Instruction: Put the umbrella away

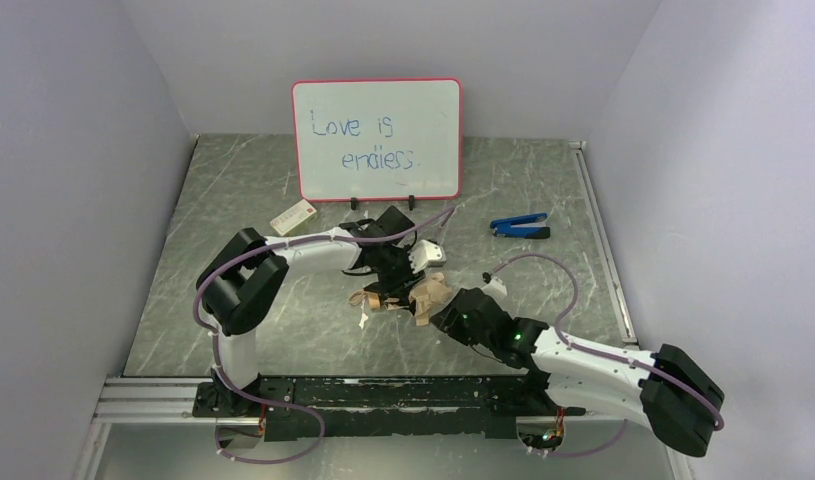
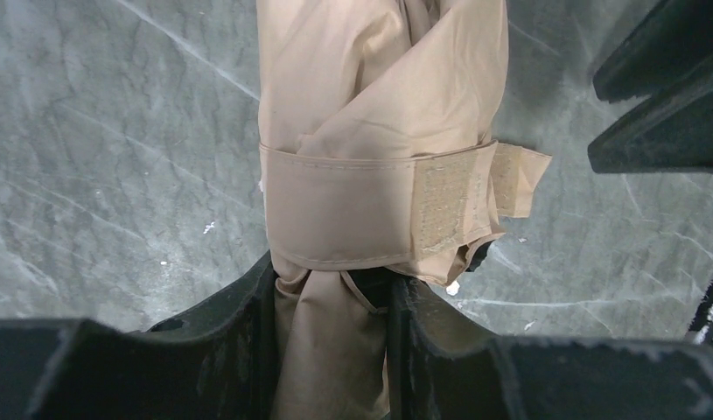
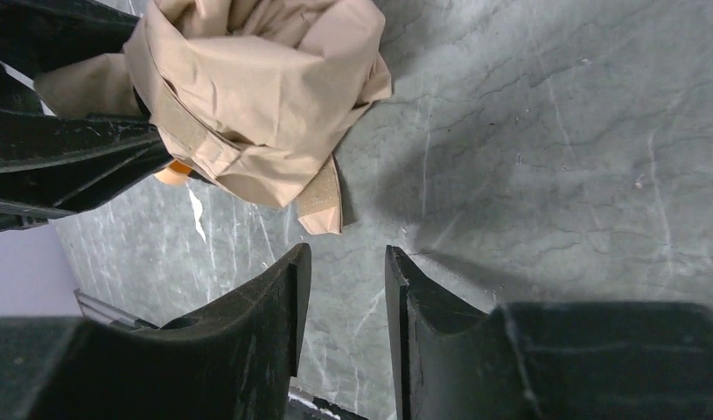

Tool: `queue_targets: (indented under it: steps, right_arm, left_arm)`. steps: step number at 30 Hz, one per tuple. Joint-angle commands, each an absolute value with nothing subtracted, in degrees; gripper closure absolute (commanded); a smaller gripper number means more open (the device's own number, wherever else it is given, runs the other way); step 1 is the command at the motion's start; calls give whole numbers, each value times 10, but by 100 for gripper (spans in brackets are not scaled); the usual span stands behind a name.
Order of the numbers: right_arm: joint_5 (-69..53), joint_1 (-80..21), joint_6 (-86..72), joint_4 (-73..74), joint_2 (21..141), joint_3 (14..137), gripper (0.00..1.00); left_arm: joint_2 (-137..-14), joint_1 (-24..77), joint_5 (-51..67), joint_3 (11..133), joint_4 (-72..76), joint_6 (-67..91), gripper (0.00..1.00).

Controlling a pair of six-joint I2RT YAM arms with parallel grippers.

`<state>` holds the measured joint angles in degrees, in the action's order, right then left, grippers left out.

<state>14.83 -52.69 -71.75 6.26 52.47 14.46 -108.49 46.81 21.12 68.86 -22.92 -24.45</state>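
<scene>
My left hand (image 2: 331, 293) is clamped on the folded umbrella (image 2: 370, 175), a tan bundle with its strap wrapped round, over mid-bench (image 1: 233, 200) in front of the whiteboard (image 1: 376, 140). My right hand (image 3: 344, 262) is just beside the bundle, jaws narrowly apart and gripping nothing. A blue clip tool (image 1: 520, 226) lies far right.

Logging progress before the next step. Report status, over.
Left gripper clamped on folded tan fabric umbrella, strap wrapped round it. Right gripper open, empty, short of it. Nothing between.
</scene>
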Motion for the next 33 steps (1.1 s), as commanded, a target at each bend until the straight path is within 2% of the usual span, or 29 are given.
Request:
queue_targets:
  steps: [1, 16, 33]
  right_arm:
    - [139, -530, -753, 5, 552, 136, 61]
    - [130, -531, -801, -46, 601, 108, 62]
    - [219, -530, -819, -66, 693, 131, 64]
  left_arm:
    - [-1138, 460, 38, 652, -219, -262, 95]
    - [-1126, 460, 11, 633, -208, -266, 95]
    - [-1123, 461, 18, 631, -208, -270, 95]
